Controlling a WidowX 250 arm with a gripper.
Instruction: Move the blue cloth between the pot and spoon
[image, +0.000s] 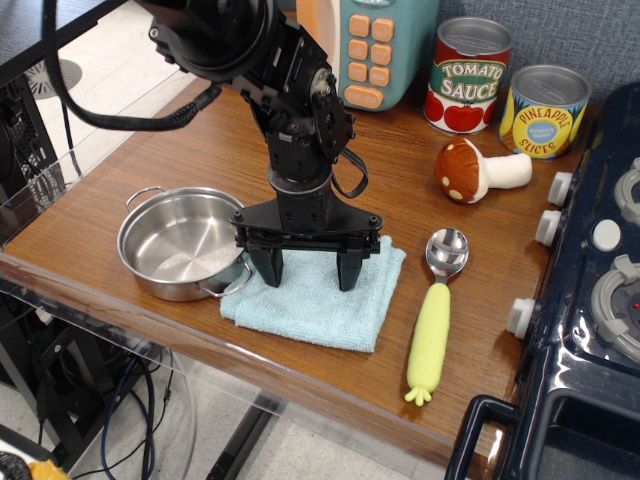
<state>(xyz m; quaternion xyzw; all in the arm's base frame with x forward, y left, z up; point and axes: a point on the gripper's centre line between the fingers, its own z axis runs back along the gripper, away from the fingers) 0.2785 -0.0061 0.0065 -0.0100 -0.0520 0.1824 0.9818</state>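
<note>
The blue cloth (318, 305) lies flat on the wooden table, between the pot (183, 244) on its left and the spoon (436, 311) on its right. The cloth's left edge touches the pot's right handle. The spoon has a metal bowl and a yellow-green handle pointing toward the front edge. My gripper (308, 275) stands right over the cloth's back half, jaws spread wide, both fingertips at or on the cloth. It holds nothing.
A plush mushroom (478, 170) lies behind the spoon. A tomato sauce can (469, 74) and a pineapple can (545, 110) stand at the back right. A toy stove (590, 290) fills the right side. The table's front edge (300, 385) runs close to the cloth.
</note>
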